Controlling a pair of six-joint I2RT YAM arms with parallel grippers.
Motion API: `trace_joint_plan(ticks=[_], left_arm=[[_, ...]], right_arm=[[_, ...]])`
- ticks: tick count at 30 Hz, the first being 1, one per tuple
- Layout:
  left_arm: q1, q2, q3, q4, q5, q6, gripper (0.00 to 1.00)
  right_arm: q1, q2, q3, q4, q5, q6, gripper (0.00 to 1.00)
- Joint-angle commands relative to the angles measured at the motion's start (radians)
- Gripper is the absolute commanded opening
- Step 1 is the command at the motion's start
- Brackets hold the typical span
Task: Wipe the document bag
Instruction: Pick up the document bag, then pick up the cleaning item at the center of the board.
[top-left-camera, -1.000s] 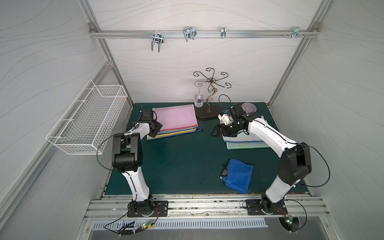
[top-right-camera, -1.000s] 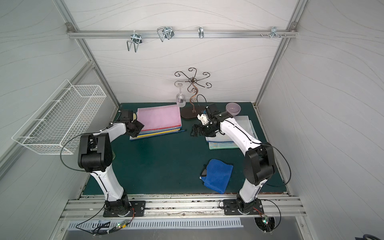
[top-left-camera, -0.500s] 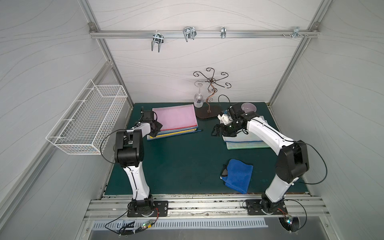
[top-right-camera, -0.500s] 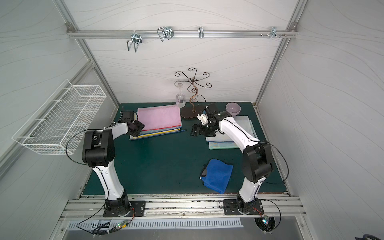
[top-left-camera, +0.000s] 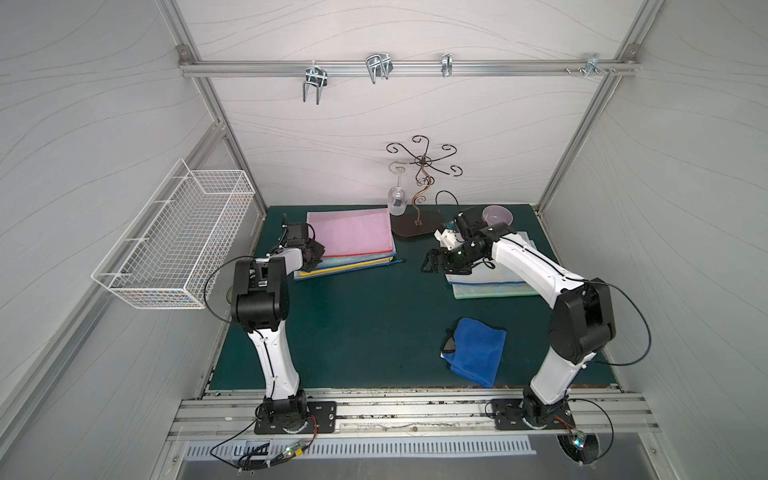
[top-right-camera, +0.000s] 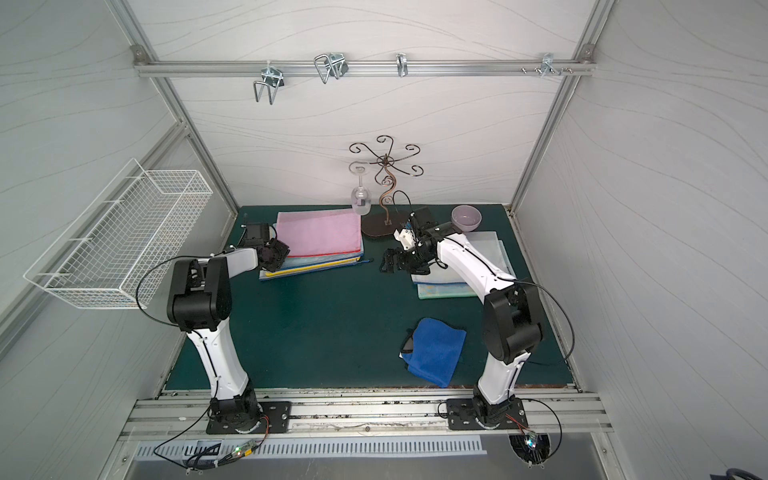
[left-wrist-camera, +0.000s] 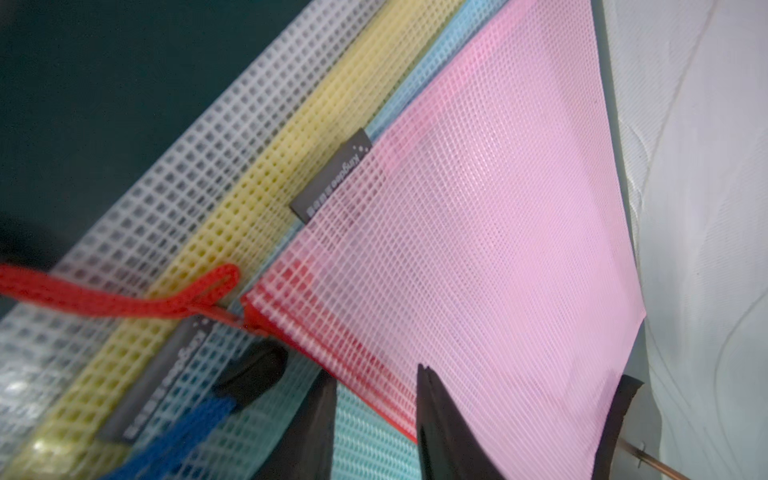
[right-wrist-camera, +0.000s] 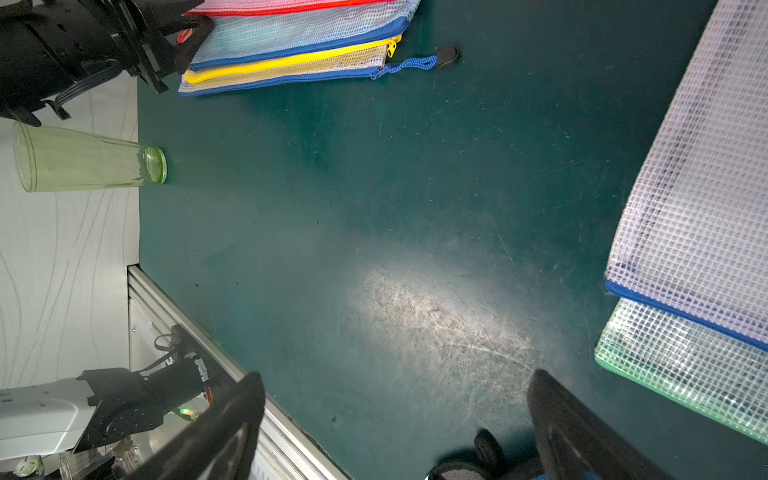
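Observation:
A pink mesh document bag (top-left-camera: 353, 230) (top-right-camera: 320, 232) tops a stack of coloured bags at the back left of the green mat. My left gripper (top-left-camera: 318, 255) (top-right-camera: 280, 255) sits at that bag's left end. In the left wrist view the gripper (left-wrist-camera: 374, 374) straddles the pink bag's (left-wrist-camera: 478, 228) red zipper edge, with a gap still showing between its fingers. My right gripper (top-left-camera: 432, 266) (top-right-camera: 388, 266) (right-wrist-camera: 395, 382) hangs wide open over bare mat, holding nothing. A folded blue cloth (top-left-camera: 476, 351) (top-right-camera: 436, 351) lies at the front right, apart from both grippers.
A second stack of white and green mesh bags (top-left-camera: 490, 282) lies under the right arm. A scroll-wire rack (top-left-camera: 417, 224) with a hanging wine glass (top-left-camera: 397, 199) and a purple bowl (top-left-camera: 496, 216) stand at the back. A green tumbler (right-wrist-camera: 83, 160) stands by the left wall. A wire basket (top-left-camera: 174, 241) hangs there.
My left gripper's jaws have narrowed around the pink bag's edge, and its forearm has shifted slightly. The right arm has barely moved and stays open.

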Motion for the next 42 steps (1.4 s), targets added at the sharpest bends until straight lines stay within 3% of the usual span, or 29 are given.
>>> trace_joint_plan(ticks=[1,5,8,15,22,32,42], left_arm=[[0.005,0.032,0.000,0.063,0.019,-0.009,0.28],[0.005,0.050,0.000,0.087,0.032,-0.014,0.17],[0.005,0.054,0.003,0.103,0.041,-0.012,0.01],[0.006,0.001,-0.012,0.143,0.082,-0.002,0.00],[0.006,-0.154,-0.104,0.149,0.098,0.019,0.00],[-0.053,-0.565,-0.430,-0.007,0.061,-0.016,0.00],[-0.338,-1.130,-0.720,-0.442,-0.128,-0.211,0.00]], right_arm=[[0.005,0.019,0.017,0.011,-0.014,0.011,0.99],[0.013,0.021,0.018,0.014,-0.013,0.010,0.99],[0.019,0.017,0.020,0.014,-0.008,0.008,0.99],[0.028,0.003,0.017,0.005,0.000,0.002,0.99],[0.035,-0.005,0.017,-0.001,-0.010,-0.011,0.99],[0.047,-0.019,0.001,-0.064,-0.014,-0.018,0.99],[0.109,-0.053,-0.110,-0.217,0.078,-0.012,0.99]])
